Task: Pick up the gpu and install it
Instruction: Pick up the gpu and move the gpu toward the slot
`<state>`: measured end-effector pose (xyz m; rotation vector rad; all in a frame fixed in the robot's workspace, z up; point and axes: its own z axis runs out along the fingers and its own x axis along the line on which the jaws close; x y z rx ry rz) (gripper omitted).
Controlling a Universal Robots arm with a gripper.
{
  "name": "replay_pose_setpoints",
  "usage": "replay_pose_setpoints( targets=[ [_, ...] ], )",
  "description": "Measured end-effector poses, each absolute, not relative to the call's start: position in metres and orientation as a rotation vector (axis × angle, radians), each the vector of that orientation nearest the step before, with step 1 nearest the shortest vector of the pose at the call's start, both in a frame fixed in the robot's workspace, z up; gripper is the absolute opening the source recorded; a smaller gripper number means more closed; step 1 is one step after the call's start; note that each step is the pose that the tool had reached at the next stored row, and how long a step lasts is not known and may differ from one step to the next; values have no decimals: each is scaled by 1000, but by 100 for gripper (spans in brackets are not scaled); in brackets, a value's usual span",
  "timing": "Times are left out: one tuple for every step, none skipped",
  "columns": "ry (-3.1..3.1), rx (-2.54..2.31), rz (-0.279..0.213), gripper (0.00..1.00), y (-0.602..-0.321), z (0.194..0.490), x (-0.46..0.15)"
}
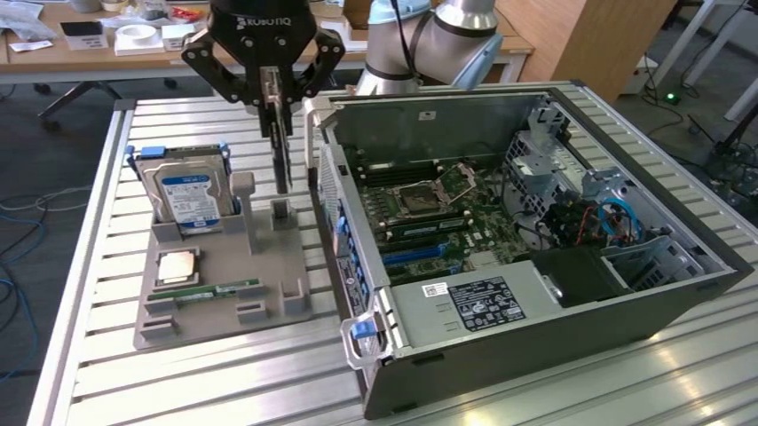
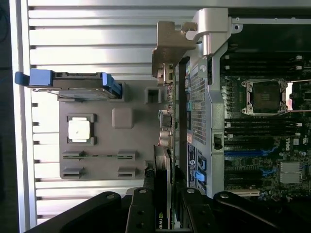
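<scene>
The gpu hangs edge-on and upright from my gripper, which is shut on its upper edge. It hovers just above the grey parts holder, over the holder's upright slot posts and close beside the open computer case. From the wrist, the gpu appears as a thin dark strip running out from between my fingers, with its silver end bracket at the far end, next to the case's rear panel. The motherboard lies exposed inside the case.
A silver hard drive in a blue caddy stands on the holder at the exterior view's left. A processor chip lies flat on it, and a narrow memory stick stands on its long edge in slots there. Everything rests on a slatted metal table. Desks stand behind.
</scene>
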<state>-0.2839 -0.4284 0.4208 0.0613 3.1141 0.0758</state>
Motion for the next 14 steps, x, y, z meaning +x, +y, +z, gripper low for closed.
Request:
replay_pose_setpoints(
  targets=[
    [3114, 61, 76, 26, -428, 421, -282],
    [3114, 61, 76, 26, -428, 421, -280],
    [3114, 61, 76, 26, -428, 421, -278],
    [3114, 61, 76, 26, -428, 421, -275],
    [3114, 61, 76, 26, -428, 421, -272],
    [3114, 61, 76, 26, -428, 421, -268],
    [3114, 61, 76, 26, -428, 421, -264],
    [3114, 61, 76, 26, -428, 421, -260],
    [3114, 61, 77, 26, -428, 421, -256],
    [3114, 61, 77, 26, -428, 421, -252],
    [3114, 61, 77, 26, -428, 421, -247],
    [3114, 61, 78, 26, -428, 421, -243],
    [3114, 61, 78, 26, -428, 421, -239],
    [3114, 62, 79, 26, -428, 421, -234]
  ],
)
